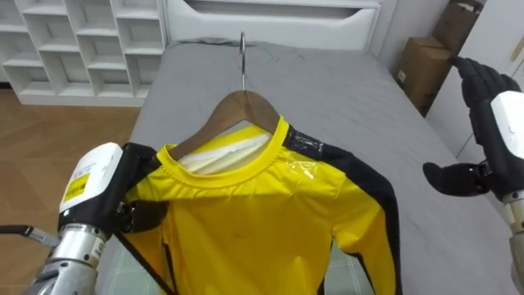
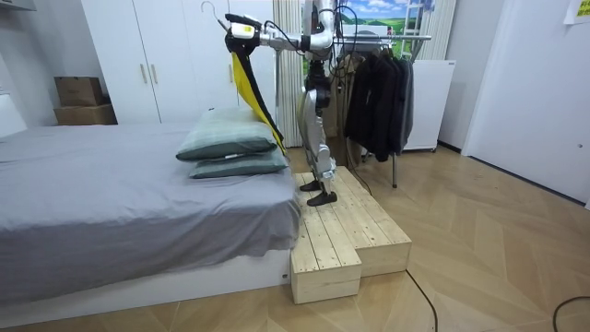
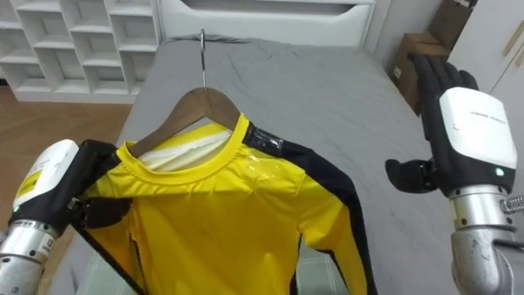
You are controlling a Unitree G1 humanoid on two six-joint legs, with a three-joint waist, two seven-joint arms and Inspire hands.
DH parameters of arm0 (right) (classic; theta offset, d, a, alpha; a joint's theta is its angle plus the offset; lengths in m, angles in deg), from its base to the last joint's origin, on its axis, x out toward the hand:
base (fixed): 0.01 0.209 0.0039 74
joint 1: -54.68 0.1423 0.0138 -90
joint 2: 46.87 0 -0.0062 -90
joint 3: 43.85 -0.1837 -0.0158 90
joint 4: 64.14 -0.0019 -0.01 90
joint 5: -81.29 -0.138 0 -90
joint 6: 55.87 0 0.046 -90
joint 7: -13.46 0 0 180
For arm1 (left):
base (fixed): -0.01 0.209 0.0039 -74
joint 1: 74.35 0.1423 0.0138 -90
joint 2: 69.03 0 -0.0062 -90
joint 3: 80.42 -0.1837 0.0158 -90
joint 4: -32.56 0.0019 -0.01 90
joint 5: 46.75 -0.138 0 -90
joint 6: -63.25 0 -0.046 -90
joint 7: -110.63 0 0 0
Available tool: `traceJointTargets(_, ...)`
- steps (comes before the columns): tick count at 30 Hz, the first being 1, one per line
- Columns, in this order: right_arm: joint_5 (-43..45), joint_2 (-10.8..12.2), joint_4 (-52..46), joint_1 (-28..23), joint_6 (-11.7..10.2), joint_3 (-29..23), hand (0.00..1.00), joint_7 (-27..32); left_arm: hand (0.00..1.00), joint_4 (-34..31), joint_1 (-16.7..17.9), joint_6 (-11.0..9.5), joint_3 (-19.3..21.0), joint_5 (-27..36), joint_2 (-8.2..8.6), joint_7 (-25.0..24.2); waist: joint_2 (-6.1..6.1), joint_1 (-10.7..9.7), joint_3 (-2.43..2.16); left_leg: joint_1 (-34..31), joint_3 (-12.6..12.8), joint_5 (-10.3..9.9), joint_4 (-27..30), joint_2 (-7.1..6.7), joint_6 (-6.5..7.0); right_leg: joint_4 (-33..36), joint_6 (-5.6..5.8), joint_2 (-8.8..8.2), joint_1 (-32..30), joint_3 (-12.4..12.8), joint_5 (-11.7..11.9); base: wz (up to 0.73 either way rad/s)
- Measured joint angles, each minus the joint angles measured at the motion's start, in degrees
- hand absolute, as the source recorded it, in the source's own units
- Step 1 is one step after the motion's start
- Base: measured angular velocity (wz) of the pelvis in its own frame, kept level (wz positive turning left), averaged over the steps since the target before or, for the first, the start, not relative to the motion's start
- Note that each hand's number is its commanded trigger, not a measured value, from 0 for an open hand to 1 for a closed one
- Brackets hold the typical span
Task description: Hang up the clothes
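One yellow, black-trimmed shirt (image 1: 246,221) on a wooden hanger (image 1: 239,109), its shoulder gripped by left hand (image 1: 124,187); right hand (image 1: 499,123) open, far right.

A yellow shirt (image 1: 246,221) with black-striped sleeves sits on a wooden hanger (image 1: 225,113), hook upward. Both are raised above the bed (image 1: 344,90).

One shirt (image 1: 262,213) on one hanger (image 1: 233,106) above one bed (image 1: 344,90); two pillows (image 2: 226,138) on the bed, two boxes (image 2: 78,91) beside it, one wooden platform (image 2: 355,231) at its end, one clothes rack (image 2: 410,38) beyond it.
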Motion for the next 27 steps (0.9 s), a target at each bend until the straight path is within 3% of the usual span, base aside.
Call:
traceJointTargets(15,-1.6,0.0,-0.5,0.6,-0.3,5.4,0.00,-1.2,1.00,0.0,0.0,-0.8,-2.3,-0.2,0.21,3.6,0.57,1.2,0.02,-0.2,-1.3,0.0,-0.1,-0.06,-0.01,0.0,0.00,-0.08,0.2,-1.5,0.0,0.04)
traceJointTargets(23,-9.9,0.1,-0.5,0.5,0.1,6.9,0.00,-1.7,1.00,-0.1,0.0,-0.7,-2.9,-3.3,0.20,3.6,0.65,2.3,-0.01,0.2,-1.7,0.0,0.3,-0.14,0.00,-0.2,0.00,-0.22,1.0,-1.5,0.0,0.02)
traceJointTargets(27,-12.8,1.2,-0.2,0.4,0.4,7.6,0.00,-3.9,1.00,-0.1,0.1,0.1,-2.9,-3.4,0.37,3.6,0.64,2.4,0.00,0.2,-1.8,0.0,0.6,-0.22,0.00,-1.0,0.00,-0.34,1.6,-1.6,0.0,0.01)
